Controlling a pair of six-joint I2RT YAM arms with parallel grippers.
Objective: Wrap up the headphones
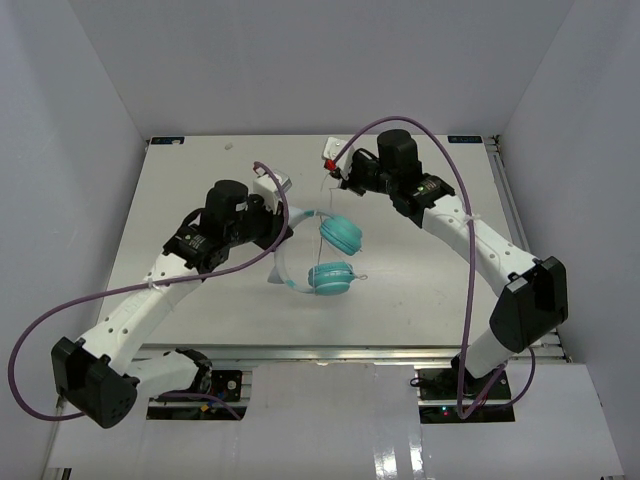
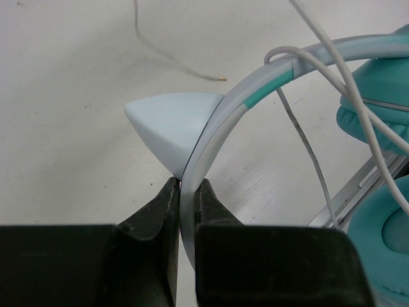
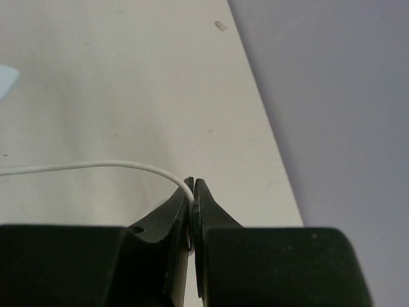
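While the left gripper [image 2: 185, 187] is pinched tight on the headband [image 2: 255, 96], it should hold the headphones [image 1: 340, 235] steady mid-table, so the right gripper [image 3: 192, 185], squeezed shut on the thin cable [image 3: 96, 165], can loop it round neatly. The table [image 1: 190, 190] is white, with plain pale walls [image 1: 70, 120] around.

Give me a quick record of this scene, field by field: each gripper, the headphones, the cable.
left gripper: shut on the headband
right gripper: shut on the cable
headphones: between the two arms, teal ear cups one behind the other
cable path: strands cross the headband near one ear cup
table: white, under the headphones
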